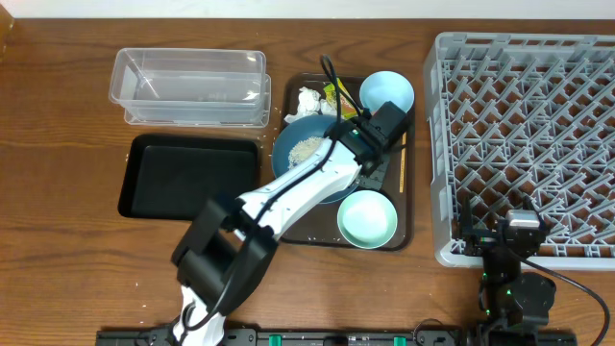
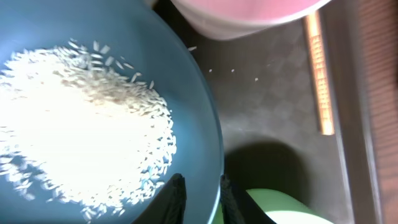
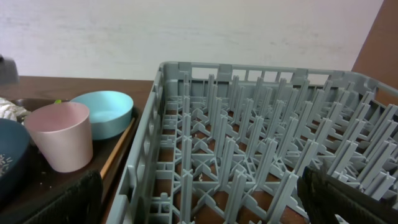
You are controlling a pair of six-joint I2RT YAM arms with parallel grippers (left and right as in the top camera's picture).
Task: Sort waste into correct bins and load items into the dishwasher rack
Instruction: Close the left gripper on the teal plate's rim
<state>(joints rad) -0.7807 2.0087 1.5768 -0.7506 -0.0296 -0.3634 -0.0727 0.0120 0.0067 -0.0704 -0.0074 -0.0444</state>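
Nearby, pink cup (image 2: 249, 15) and mint bowl (image 2: 286, 213) crowd dish (image 2: 168, 68).

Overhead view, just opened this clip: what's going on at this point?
Reaching over the brown tray, the left hand straddles the rim of the blue dish of rice; whether it is clamped is unclear. The right hand sits open by the near corner of the rack. The blue bowl, green bowl, pink cup, tissues and stick are on the tray; the rack holds nothing.
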